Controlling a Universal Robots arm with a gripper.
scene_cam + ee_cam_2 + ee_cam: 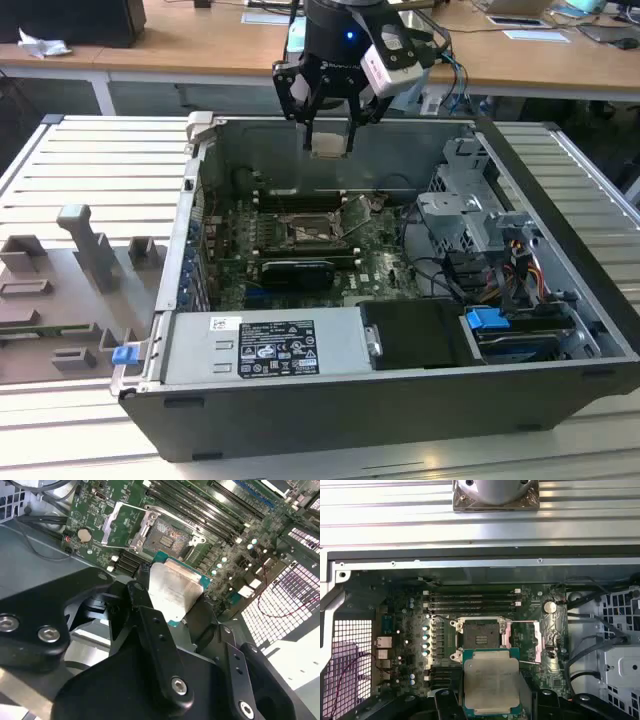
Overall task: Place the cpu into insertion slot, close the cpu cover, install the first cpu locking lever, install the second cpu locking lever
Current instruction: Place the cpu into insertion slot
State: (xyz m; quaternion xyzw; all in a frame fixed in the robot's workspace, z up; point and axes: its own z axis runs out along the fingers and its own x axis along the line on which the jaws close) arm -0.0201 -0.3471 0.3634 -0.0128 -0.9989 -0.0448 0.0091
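The gripper (329, 138) pinches the cpu (328, 146) by two opposite edges, one black finger on each side. The chip is square, with no clear long axis. It lies roughly level, its pale metal face turned up towards the wrist cameras. In both wrist views its green rim shows around the metal face (491, 679) (175, 594), with the fingers (145, 605) closed against it.

In the exterior view the arm hangs at the upper middle of the frame, wrist pointing down. It holds the chip in the air near the far wall of the open computer case (560, 300), well above the motherboard (380, 265).

The insertion slot (312, 232) lies below, apart from the chip. The first wrist view looks straight into it (480, 633) and shows it bare and dark. The cpu cover (356, 212) is swung open. It stands tilted up on the slot's side towards the exterior view's right, and shows as a silver plate beside the slot in both wrist views (539, 641) (121, 524). The memory slots (472, 599) run just beyond the socket.
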